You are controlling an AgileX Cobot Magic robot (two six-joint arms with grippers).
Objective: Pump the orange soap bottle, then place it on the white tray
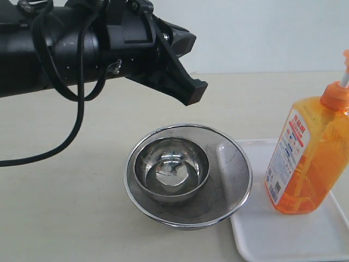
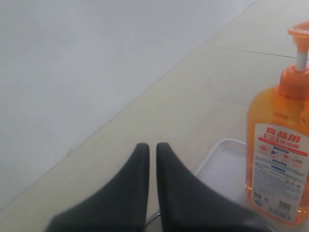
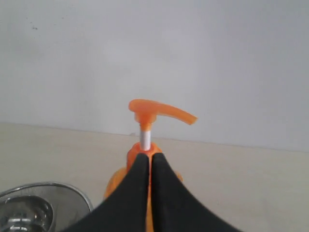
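Standing upright on flat white plastic tray (image 1: pixel 283 234) at right: tall translucent orange soap bottle (image 1: pixel 308 158). Just left, round steel mesh strainer (image 1: pixel 229 180) cradling steel bowl (image 1: pixel 172 166) on counter (image 1: pixel 65 218). Left fingers (image 2: pixel 130 193) pressed together, empty, raised above; right fingers (image 3: pixel 174 198) likewise closed, empty, near pump stem.

orange soap bottle (image 2: pixel 277 116) label (image 2: pixel 282 166): red "食品用"; smaller print illegible
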